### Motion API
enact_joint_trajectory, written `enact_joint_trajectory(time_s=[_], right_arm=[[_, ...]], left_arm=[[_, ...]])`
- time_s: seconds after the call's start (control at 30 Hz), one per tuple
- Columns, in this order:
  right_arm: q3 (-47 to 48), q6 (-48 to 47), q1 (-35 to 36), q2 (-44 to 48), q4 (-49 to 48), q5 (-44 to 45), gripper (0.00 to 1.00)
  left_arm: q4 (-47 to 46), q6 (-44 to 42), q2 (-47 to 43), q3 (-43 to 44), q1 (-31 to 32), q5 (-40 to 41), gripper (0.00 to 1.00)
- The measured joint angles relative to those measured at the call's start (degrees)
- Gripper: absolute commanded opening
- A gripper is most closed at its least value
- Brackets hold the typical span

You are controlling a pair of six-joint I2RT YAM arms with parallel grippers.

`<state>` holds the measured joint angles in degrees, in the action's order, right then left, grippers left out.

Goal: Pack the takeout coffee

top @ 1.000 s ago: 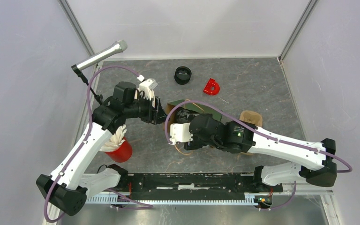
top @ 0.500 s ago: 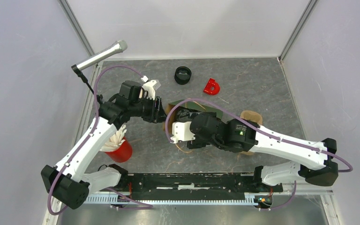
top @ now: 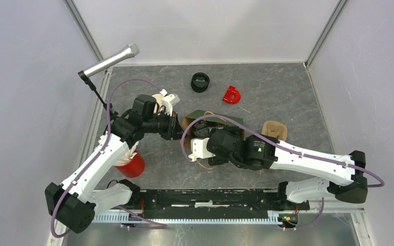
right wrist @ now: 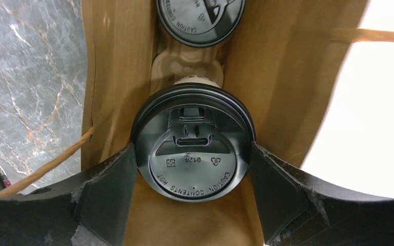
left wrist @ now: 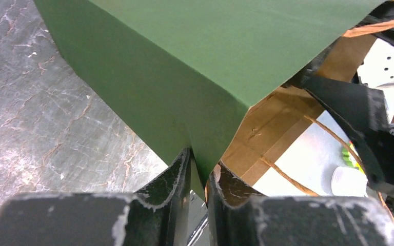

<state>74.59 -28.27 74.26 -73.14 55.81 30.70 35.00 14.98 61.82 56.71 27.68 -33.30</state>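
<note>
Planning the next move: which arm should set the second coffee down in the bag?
Right. The right gripper holds the lidded cup inside the bag; the left gripper pinches the bag's edge.

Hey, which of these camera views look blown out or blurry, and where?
Right wrist: everything beyond the paper bag on the right is blown out white, while the near lidded cup is sharp, its lid text readable. Left wrist: the left gripper's fingers at the bottom look soft, the bag's green outside crisp. Top external: even light, no glare.
</note>
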Motion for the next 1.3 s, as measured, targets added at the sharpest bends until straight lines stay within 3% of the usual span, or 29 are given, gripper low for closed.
enact_joint_trajectory(time_s=[0.5,0.9,1.3], right_arm=[[-12.7,-5.8,-0.2,3.4,-11.1,1.3,0.57],[-13.0,-10.3,-4.7,3.7,-13.2,-2.3,0.56],[-13.0,-13.5,-9.1,2.6,-14.0,-5.2,0.55]], left_arm=[[-2.9,0.0,-1.9,-3.2,0.4,-3.1,0.21],[-5.2,0.6,-1.8,-3.5,0.4,-3.3,0.05],[-6.5,1.2,-1.3,-3.7,0.5,-4.3,0.04]])
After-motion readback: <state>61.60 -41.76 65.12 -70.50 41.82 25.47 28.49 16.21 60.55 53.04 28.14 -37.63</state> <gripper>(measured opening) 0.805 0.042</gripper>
